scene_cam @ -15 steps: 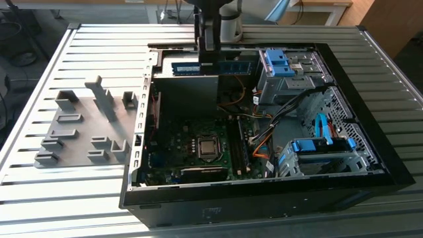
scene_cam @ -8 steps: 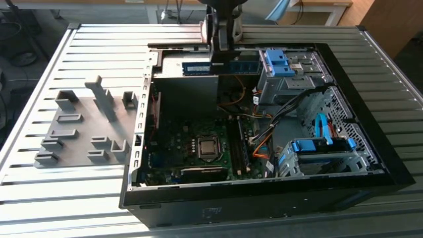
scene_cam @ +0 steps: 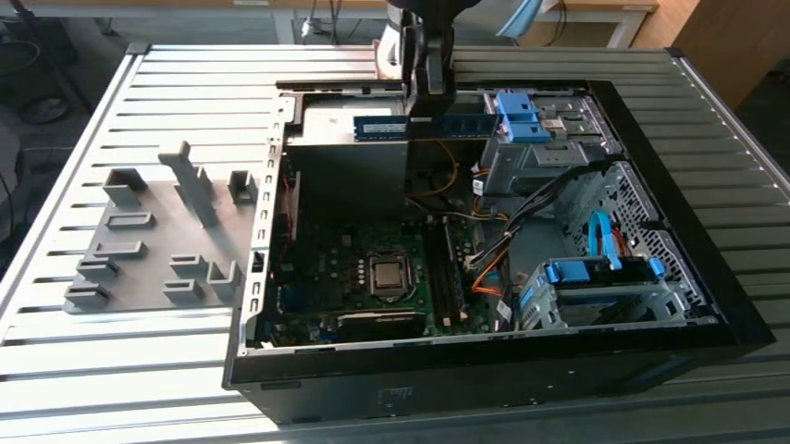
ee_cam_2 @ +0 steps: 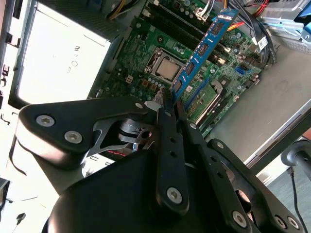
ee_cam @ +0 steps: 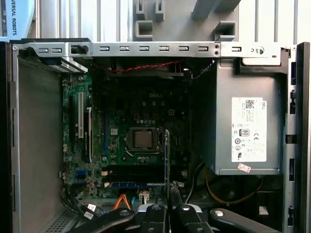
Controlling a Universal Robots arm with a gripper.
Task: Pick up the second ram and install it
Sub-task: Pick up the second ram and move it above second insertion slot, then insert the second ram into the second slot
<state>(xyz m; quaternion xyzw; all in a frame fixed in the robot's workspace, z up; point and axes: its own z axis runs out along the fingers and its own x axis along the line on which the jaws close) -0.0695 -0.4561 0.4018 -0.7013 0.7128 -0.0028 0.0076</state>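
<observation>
I read the gripper (scene_cam: pixel 427 106) as clamped on the second ram (scene_cam: pixel 426 127), with the jaws pinching its upper edge at mid-length. The second ram hangs level in the air above the far end of the open computer case (scene_cam: pixel 519 365), clear of the motherboard (scene_cam: pixel 358 277). In the first wrist view it appears edge-on, just beside the processor socket (ee_cam: pixel 142 139).

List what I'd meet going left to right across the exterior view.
grey holder block → second ram → blue-latched drive cage
</observation>
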